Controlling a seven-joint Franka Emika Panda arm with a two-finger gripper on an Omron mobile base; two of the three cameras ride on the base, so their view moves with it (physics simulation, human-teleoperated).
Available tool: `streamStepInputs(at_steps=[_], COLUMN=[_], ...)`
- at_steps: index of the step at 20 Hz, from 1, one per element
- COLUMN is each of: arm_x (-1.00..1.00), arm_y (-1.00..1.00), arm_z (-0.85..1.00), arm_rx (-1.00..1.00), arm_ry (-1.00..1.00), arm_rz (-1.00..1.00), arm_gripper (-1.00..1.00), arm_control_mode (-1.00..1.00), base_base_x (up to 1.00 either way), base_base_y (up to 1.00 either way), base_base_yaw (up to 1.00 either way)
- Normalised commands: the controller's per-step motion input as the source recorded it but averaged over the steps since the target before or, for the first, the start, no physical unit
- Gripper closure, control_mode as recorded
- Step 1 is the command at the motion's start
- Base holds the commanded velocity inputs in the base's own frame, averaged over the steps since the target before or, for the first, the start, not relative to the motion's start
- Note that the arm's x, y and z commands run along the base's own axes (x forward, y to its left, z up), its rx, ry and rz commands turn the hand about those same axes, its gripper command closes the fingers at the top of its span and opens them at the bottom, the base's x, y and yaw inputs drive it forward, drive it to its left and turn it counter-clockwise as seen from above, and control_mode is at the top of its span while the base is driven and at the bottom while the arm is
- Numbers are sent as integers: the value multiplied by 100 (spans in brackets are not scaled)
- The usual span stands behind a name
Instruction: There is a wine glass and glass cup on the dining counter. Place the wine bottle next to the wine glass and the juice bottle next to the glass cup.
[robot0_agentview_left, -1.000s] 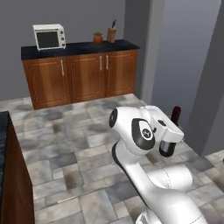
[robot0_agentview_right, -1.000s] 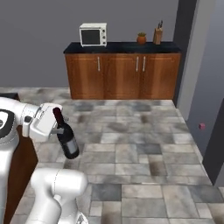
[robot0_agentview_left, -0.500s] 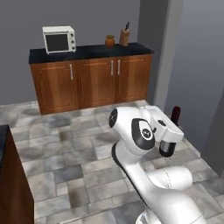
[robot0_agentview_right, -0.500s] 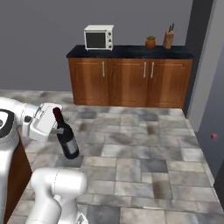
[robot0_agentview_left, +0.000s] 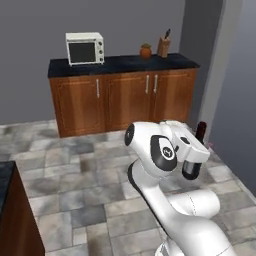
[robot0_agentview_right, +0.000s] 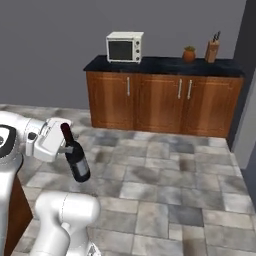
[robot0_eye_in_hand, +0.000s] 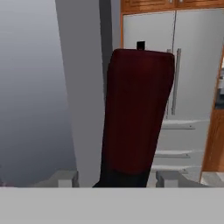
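My gripper (robot0_agentview_right: 66, 145) is shut on the neck of the wine bottle (robot0_agentview_right: 76, 159), a near-black bottle with a pale label and a dark red top. It hangs tilted in the air over the tiled floor, in front of my arm. In the left base view the bottle's red top (robot0_agentview_left: 201, 131) peeks out behind the hand. The hand view looks along the red neck (robot0_eye_in_hand: 138, 113), which stands between the two fingertips (robot0_eye_in_hand: 65, 177). A corner of the dining counter (robot0_agentview_left: 5, 182) shows at the lower left. The wine glass, glass cup and juice bottle are out of view.
A wooden cabinet run (robot0_agentview_left: 122, 95) with a dark top stands against the grey back wall and carries a white toaster oven (robot0_agentview_left: 84, 48), a small pot (robot0_agentview_left: 145, 50) and a knife block (robot0_agentview_left: 163, 46). A grey pillar (robot0_agentview_left: 220, 80) rises to the right. A steel fridge (robot0_eye_in_hand: 183, 78) shows in the hand view.
The whole scene has slid to the right in both base views, so the base has moved. The bottle stays in the same grip and pose relative to the arm.
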Motion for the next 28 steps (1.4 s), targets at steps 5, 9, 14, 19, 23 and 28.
streamStepInputs(at_steps=[5,9,14,19,23,28], arm_x=[0,0,0,0,0,0], arm_y=[0,0,0,0,0,0], arm_z=[0,0,0,0,0,0], arm_rx=[0,0,0,0,0,0], arm_ry=[0,0,0,0,0,0], arm_rz=[0,0,0,0,0,0], arm_gripper=[100,100,100,100,100,100], arm_control_mode=[100,100,100,100,100,100], base_base_x=[64,46,35,28,31,39], base_base_y=[-14,-8,-5,-4,-5,-8], base_base_yaw=[39,58,66,70,66,60])
